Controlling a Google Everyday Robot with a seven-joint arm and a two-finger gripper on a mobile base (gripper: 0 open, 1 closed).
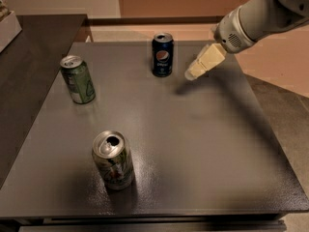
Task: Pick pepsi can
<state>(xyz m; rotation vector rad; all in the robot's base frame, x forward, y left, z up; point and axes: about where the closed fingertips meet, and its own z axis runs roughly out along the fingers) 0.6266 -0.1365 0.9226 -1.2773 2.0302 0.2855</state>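
Note:
The pepsi can stands upright near the far edge of the dark table. It is dark navy with a round red, white and blue logo and a silver top. My gripper reaches in from the upper right on a grey arm. Its pale fingers hang well above the table, a short way to the right of the can and apart from it. Nothing is held.
A plain green can stands at the left side of the table. A green patterned can with an opened top stands near the front. A dark counter adjoins on the left. The floor lies beyond the right edge.

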